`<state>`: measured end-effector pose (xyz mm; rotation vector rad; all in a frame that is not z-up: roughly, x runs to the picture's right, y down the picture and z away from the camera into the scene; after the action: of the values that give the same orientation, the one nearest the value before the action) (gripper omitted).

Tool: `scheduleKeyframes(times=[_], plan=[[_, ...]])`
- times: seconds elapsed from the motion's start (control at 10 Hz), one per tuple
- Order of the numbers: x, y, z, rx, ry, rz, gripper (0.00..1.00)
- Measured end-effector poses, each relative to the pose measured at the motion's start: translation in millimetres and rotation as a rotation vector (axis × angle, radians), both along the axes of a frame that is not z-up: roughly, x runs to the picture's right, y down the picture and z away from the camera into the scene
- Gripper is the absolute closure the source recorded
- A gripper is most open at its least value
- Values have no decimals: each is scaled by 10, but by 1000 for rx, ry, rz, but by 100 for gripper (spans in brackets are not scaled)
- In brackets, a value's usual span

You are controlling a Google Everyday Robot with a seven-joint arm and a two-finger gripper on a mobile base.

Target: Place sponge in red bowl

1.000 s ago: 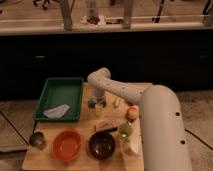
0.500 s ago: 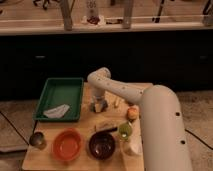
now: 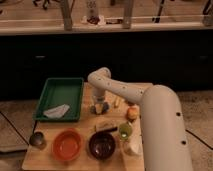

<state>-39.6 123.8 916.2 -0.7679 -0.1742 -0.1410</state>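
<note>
Worktop [image 3: 43,159]: a pale wooden surface; the gripper is lowered over its middle, towards the far half.
Arm [image 3: 160,120]: a thick white arm that comes in from the lower right, bends at an elbow behind the gripper and reaches down to it.
Green tray [image 3: 63,80]: just left of the gripper, on the far left part of the worktop.
Red bowl [image 3: 67,145]: upright on the worktop, nearer the camera than the gripper and to its left, well apart from it.
Dark bowl [image 3: 102,145]: almost straight in front of the gripper at the near edge, just right of the red bowl.
White cloth [image 3: 56,111]: lies in the green tray's near end, left of the gripper.
Tan block [image 3: 104,125]: between the gripper and the dark bowl.
Green cup [image 3: 124,131]: in front of the gripper and to its right.
Metal cup [image 3: 37,139]: far left of the gripper, near the worktop's left edge.
Gripper [image 3: 100,106]: pointing down at the worktop, fingers closed on the sponge.
Sponge [image 3: 97,108]: blue-grey, low at the worktop surface, clamped in the gripper and outside the red bowl.
</note>
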Motion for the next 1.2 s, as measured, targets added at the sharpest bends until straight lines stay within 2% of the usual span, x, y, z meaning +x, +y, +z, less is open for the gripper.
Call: scheduleKeyframes(times=[0.4,0.7,1.0,1.2], plan=[[100,-111,-147,17,7,-2,98],[244,-320,-439,26,15,-20,98],[331,-380,-560,37,9,-41,98],[397,-386,-674,28,9,-74,98]])
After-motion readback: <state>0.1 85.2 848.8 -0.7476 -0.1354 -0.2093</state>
